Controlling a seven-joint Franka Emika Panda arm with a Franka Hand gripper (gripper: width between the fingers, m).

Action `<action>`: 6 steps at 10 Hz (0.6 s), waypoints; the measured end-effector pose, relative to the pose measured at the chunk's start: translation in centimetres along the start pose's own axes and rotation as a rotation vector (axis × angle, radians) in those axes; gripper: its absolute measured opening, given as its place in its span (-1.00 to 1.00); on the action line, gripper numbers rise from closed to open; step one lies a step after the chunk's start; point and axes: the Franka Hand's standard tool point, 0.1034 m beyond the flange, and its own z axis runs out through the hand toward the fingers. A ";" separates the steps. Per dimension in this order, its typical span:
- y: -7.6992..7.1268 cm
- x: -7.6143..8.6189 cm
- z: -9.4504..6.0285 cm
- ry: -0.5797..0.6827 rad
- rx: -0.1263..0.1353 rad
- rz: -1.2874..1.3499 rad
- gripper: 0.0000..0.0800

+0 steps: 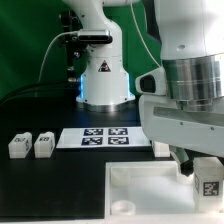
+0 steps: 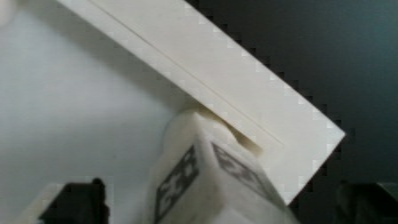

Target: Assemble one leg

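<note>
The leg (image 1: 208, 181), a small white post with a black-and-white tag, stands at the near right corner of the wide white panel (image 1: 140, 190). In the wrist view the leg (image 2: 210, 172) fills the lower middle, over the panel's corner (image 2: 125, 100). My gripper (image 1: 205, 168) hangs over the leg. In the wrist view the gripper (image 2: 222, 205) has one dark finger (image 2: 80, 202) well to one side of the leg, with panel showing between them. The other finger is at the frame's edge. The jaws stand wide apart around the leg.
Two more white legs (image 1: 18, 145) (image 1: 43, 145) lie on the black table at the exterior view's left. The marker board (image 1: 95, 137) lies behind the panel. The arm's white base (image 1: 103, 80) stands at the back. The arm hides the table's right side.
</note>
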 end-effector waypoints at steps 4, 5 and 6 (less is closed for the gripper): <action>-0.3 0.0 -0.6 0.033 -0.052 -0.706 0.62; -0.5 -0.2 -0.6 0.036 -0.062 -0.786 0.62; -0.3 -0.1 -0.5 0.035 -0.062 -0.760 0.57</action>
